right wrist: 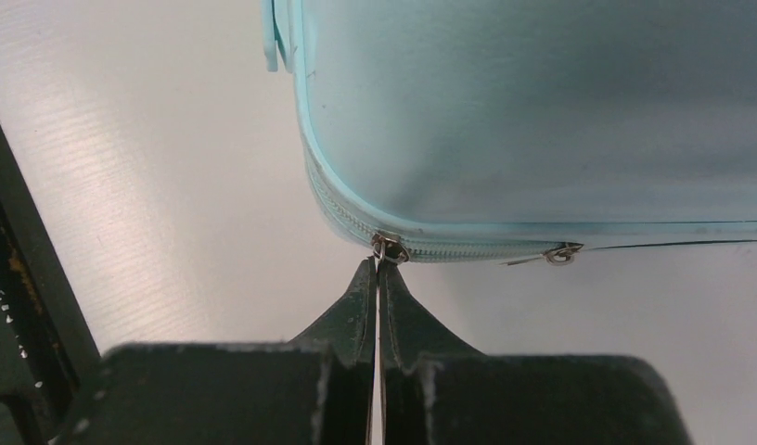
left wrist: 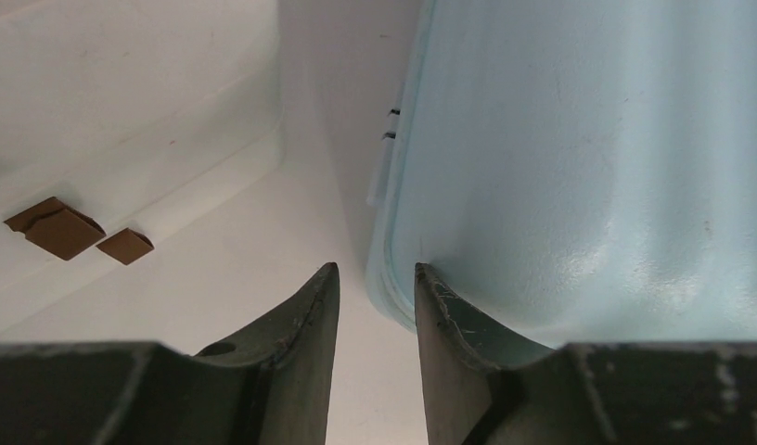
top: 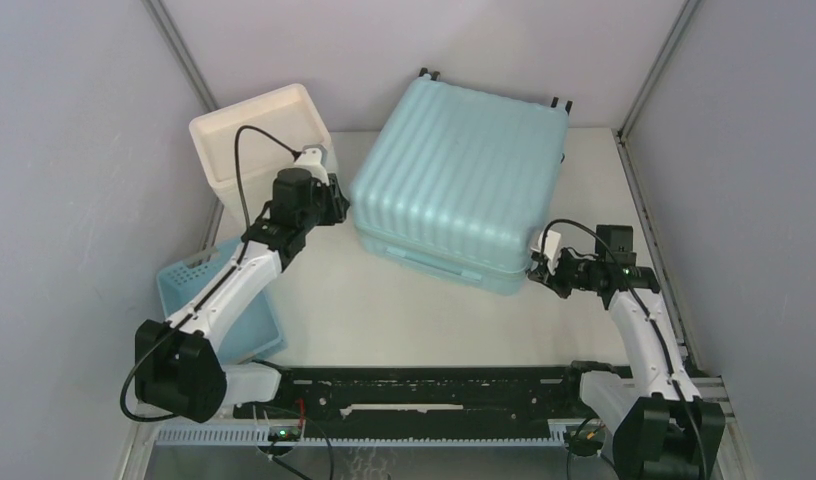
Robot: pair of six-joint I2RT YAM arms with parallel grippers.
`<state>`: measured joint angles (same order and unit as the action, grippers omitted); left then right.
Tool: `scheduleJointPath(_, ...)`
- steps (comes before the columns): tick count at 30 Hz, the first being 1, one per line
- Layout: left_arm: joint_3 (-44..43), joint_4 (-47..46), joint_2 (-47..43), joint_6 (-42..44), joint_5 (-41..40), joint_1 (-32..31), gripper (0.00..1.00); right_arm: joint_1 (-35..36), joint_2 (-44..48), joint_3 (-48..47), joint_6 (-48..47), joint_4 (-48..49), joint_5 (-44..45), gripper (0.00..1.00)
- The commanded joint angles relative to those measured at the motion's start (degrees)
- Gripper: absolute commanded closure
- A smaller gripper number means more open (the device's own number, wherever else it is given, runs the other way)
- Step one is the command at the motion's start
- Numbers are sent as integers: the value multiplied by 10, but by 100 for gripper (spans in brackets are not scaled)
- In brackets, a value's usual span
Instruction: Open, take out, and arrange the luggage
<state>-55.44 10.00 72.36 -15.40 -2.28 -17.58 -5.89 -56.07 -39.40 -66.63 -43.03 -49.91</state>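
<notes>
Pressed together, the fingers of the right end effector [right wrist: 378, 269] pinch one zipper pull [right wrist: 389, 248] at the near right corner of the luggage [top: 459, 180]. A second pull [right wrist: 560, 253] hangs free a little further along the same zipper track. The luggage is a single light-blue ribbed suitcase. It lies flat and closed on the bench [top: 384, 310], toward the back and slightly right of centre. Dark wheels show at its two far corners.

At the suitcase's left corner sits the left end effector [left wrist: 377, 269]. Its two fingers are spread partway and nothing is between them. One finger lies over the bench and the other is at the edge of the shell; whether that one touches the shell cannot be told.

Just left of the luggage stands one white bin, and two brown pieces [left wrist: 55, 227] show plainly in the left wrist view. Nearer the arm bases on the left lies one blue lattice basket [top: 254, 325], partly under the left arm. Two arms are in view.
</notes>
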Motion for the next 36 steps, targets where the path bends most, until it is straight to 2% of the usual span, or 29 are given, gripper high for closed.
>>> scheduleJointPath(1,-39,-36,8,9,51,2,60,36,25,17,82,-5,-21,100)
scheduleJointPath(8,-37,-43,31,8,95,3,60,57,37,17,110,-38,-36,100)
scheduleJointPath(13,-28,-54,43,-6,117,3,61,102,65,20,129,-60,-50,100)
scheduleJointPath(17,-16,-78,44,-17,135,3,62,143,102,46,215,-5,-43,100)
scheduleJointPath(19,-14,-84,45,-21,145,3,62,169,125,60,276,51,-16,100)
scheduleJointPath(25,2,-112,49,-39,175,-2,62,285,136,94,493,203,146,100)
scheduleJointPath(31,19,-130,48,-46,180,-11,62,377,135,102,625,280,307,100)
scheduleJointPath(35,30,-136,35,-51,166,-13,62,425,129,102,695,308,330,99)
scheduleJointPath(36,34,-137,27,-50,157,-14,61,431,127,102,710,313,322,94)
